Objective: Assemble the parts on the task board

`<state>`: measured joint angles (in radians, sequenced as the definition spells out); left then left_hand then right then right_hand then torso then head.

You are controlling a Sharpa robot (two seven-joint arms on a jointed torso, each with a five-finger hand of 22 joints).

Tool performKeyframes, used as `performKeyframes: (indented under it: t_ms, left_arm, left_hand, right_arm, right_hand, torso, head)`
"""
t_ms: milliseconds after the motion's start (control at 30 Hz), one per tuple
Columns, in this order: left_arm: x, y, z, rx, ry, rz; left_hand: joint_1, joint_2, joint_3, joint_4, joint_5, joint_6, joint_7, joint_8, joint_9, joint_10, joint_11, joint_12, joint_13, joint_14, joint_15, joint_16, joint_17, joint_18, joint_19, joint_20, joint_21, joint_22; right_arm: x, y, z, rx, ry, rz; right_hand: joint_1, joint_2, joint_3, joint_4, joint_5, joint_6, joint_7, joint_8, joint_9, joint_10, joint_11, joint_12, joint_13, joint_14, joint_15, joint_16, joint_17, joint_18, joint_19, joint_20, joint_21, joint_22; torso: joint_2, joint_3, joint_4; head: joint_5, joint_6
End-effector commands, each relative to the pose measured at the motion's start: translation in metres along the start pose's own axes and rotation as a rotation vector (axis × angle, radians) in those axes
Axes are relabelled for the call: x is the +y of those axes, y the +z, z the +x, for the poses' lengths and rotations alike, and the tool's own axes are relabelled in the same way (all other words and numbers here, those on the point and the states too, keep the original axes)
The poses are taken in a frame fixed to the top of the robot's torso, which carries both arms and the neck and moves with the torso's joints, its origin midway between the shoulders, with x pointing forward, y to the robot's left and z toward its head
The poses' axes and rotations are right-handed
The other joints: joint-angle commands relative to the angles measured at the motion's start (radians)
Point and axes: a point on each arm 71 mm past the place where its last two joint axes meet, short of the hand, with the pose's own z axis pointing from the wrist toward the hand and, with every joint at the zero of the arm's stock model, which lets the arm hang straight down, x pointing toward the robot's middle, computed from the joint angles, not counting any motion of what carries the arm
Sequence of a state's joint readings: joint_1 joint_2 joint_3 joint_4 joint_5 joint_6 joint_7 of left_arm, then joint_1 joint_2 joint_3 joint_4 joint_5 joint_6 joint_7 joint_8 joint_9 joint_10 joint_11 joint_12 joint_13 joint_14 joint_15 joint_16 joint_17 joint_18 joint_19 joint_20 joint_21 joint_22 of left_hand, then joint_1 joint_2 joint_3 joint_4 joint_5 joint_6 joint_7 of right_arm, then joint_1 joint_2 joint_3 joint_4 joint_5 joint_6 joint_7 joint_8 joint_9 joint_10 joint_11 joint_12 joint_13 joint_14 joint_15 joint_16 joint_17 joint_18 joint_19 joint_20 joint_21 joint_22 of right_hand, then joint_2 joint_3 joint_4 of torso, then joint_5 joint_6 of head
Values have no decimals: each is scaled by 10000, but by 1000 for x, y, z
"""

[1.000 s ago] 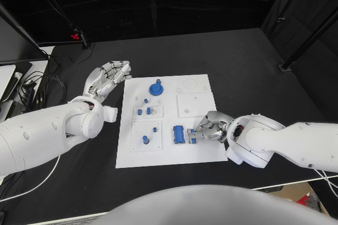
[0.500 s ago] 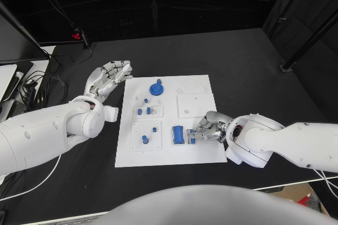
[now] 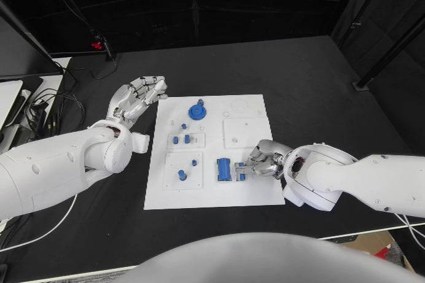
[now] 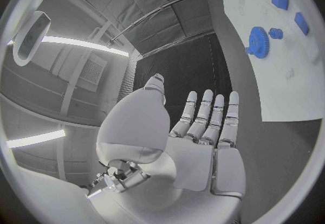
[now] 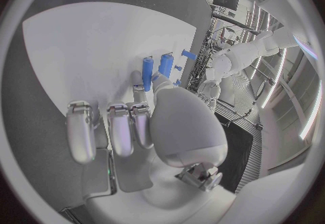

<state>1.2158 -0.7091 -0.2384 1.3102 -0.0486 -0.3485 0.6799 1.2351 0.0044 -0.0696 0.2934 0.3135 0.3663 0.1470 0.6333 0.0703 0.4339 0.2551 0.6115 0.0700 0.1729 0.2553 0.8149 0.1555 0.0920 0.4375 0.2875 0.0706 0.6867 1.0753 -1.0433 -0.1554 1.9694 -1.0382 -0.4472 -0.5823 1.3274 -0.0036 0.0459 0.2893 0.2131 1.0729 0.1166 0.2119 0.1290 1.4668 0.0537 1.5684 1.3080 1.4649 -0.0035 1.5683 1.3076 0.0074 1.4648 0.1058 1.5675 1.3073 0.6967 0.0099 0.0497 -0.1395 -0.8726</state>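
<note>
right hand (image 3: 262,161): fingers pinching a small blue part (image 3: 240,171) over the task board (image 3: 252,194); grip looks shallow.
left hand (image 3: 136,96): released, fingers straight, off the board over the table (image 3: 266,68).
step tip: keep the part square and press straight down.
neighbour: blue cylinder (image 3: 225,169) just beside the fingertips; avoid nudging.
look: parts blue plastic, board white with recessed pockets.

1. Task board (image 3: 212,194): white rectangular plate, lying flat mid-table.
2. Blue gear (image 3: 196,113) sits near its far end.
3. Small blue pegs (image 3: 182,139) stand in the left-side pockets.
4. Blue cylinder (image 3: 225,170) lies flat just right of the board's middle.
</note>
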Motion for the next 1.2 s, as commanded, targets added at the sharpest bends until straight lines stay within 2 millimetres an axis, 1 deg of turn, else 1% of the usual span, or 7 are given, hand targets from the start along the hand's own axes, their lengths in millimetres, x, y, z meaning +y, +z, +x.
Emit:
performKeyframes:
  t_ms: [33,333,467,867,1033,1167,1200]
  left_arm:
    - [-6,0,1,83,-77,776]
    - [-6,1,1,95,-84,775]
    - [-6,1,1,101,-89,771]
    - [-6,1,1,96,-86,759]
    - [-6,1,1,98,-86,754]
    - [-6,1,1,107,-93,749]
    - [-6,1,1,111,-95,748]
  left_hand:
    - [-23,96,-69,-9,50,-68,1462,63,-16,-87,10,68,-15,-66,28,34,-8,-35,-63,30,-6,-17]
    - [-15,117,-73,-10,57,-80,1462,69,-17,-90,11,82,-17,-74,30,45,-23,-37,-69,30,-6,-20]
    - [-14,119,-74,-10,58,-81,1462,70,-17,-90,11,83,-17,-74,30,46,-24,-37,-73,30,-7,-26]
    - [-9,131,-77,-11,61,-87,1462,74,-17,-84,10,96,-16,-78,30,53,-33,-38,-71,30,-6,-18]
    - [-9,131,-77,-11,61,-87,1462,74,-17,-84,10,96,-16,-78,30,53,-33,-38,-71,30,-6,-18]
    - [-9,131,-77,-11,61,-87,1462,74,-17,-84,10,96,-16,-78,30,53,-33,-38,-71,30,-6,-18]
    - [-9,131,-77,-11,61,-87,1462,74,-17,-84,10,96,-16,-78,30,53,-33,-38,-71,30,-6,-18]
  right_arm:
    - [2,0,1,76,-252,-99]
    - [4,0,2,62,-701,-231]
    - [5,0,2,24,-846,-271]
    - [5,1,2,-62,-1040,-267]
    - [4,0,1,-80,-1044,-255]
    - [3,-1,0,-133,-1034,-274]
    - [2,-2,-1,-156,-1037,-290]
  right_hand:
    - [-102,15,-80,4,-52,101,-4,-71,-3,1040,-27,24,2628,1059,-50,25,2632,-74,1060,-36,33,2635]
    - [-233,120,-310,10,-344,288,-62,-65,21,1040,-68,24,2628,1059,-63,25,2632,-74,1060,-38,33,2635]
    - [-386,180,-557,13,-589,563,-177,58,133,1040,-170,24,2628,1059,-126,25,2632,-74,1060,-84,33,2635]
    - [-612,261,-1073,19,-813,682,-316,456,479,1040,-303,24,2628,1059,-249,25,2632,-74,1060,-205,33,2635]
    - [-696,304,-1214,26,-853,656,-339,567,590,1040,-327,24,2628,1059,-277,25,2632,-74,1060,-233,33,2635]
    - [-823,343,-1472,20,-913,598,-389,849,833,1040,-372,24,2628,1059,-331,25,2632,-74,1060,-284,33,2635]
    - [-900,371,-1623,10,-1107,543,-420,1049,1006,1040,-405,24,2628,1059,-366,25,2632,-74,1060,-311,33,2635]
  torso:
    - [1,1,-1]
    - [-10,-5,1]
    - [-4,1,6]
    - [3,-1,0]
    - [1,-1,-3]
    - [4,4,-2]
    - [1,4,-3]
  head:
    - [-5,0]
    - [-2,0]
    - [8,0]
    - [18,0]
    - [17,0]
    - [9,0]
    - [21,0]
